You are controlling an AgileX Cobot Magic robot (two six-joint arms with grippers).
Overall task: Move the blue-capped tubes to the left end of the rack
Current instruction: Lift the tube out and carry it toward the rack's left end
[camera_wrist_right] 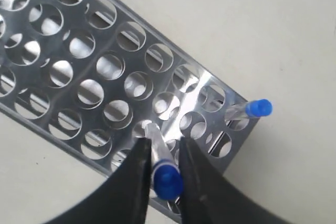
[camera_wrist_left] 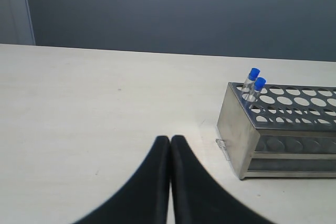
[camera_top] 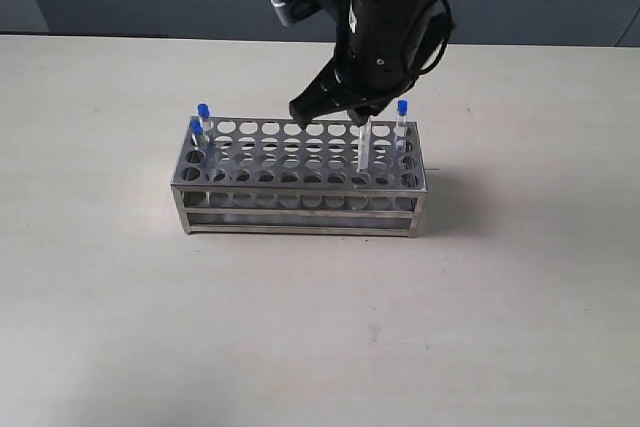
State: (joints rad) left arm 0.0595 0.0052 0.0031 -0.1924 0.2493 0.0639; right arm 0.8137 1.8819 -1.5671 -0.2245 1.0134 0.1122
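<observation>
My left claw [camera_wrist_left: 170, 139] has its two black fingers pressed together with nothing between them. It hangs over the pale beige table [camera_wrist_left: 79, 129], near the left end of the rectangular silver metal rack [camera_top: 300, 202] with round holes in its top plate. At this left end two thin clear tubes with bright blue caps [camera_top: 203, 110] already stand close together.

Further right, my right claw [camera_wrist_right: 163, 144] is above the rack near its right end. Its jaws are narrow and closed on the third blue-capped tube [camera_wrist_right: 168, 182] near its cap. The long axis of this held tube is almost upright, only a little tilted. In the exterior view its lower part seems to sit in a hole of the top plate. So I judge that the tube must first go up along its own axis until the bottom is free. Only then can it go left along the long side of the rack. The goal end lies to the left of my right claw, with many free holes between.

The fourth blue-capped tube [camera_top: 402, 107] stands at the far right corner, near the held one. My right arm is the nearer one for it.
</observation>
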